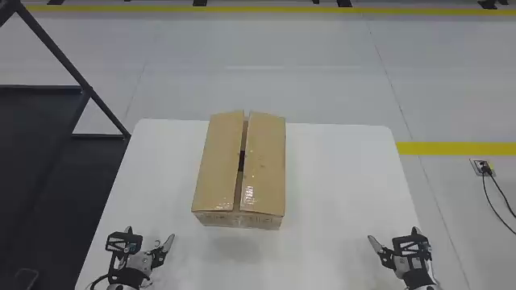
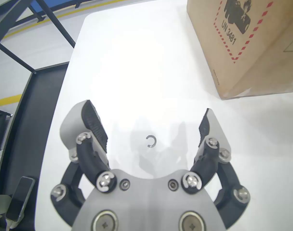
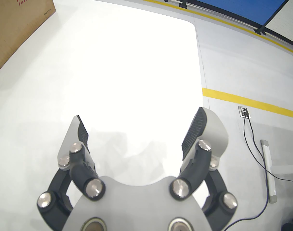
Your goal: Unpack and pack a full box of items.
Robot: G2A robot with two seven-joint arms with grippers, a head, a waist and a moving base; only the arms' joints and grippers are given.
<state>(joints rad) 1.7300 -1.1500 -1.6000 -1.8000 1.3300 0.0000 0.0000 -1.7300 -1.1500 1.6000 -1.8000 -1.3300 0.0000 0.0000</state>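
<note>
A little left of the middle and toward the far edge of the white rounded-corner table (image 1: 339,209) stands the brown rectangular cardboard box (image 1: 239,169), its long side running away from the robot. Its two top flaps are folded shut and meet along a central seam, with a small dark slit partway along where they do not quite touch. The near part of the top has a glossy sheen; whether that is tape is hard to tell. From the left wrist view, one side wall carries a label with a red dashed border and a black pictogram, and the box's upper part and far end are cut off there. From the right wrist view only a lower corner of the box enters the picture. What the box holds is hidden by the closed flaps.

At the near left edge of the table the left gripper (image 2: 147,111) hangs with its ribbed black pads spread wide, holding nothing. A small C-shaped metal clip (image 2: 151,142) lies on the tabletop below the gap. The right gripper (image 3: 139,115) sits at the near right edge, fingers likewise apart and empty. Both grippers are well apart from the box, one on each side
</note>
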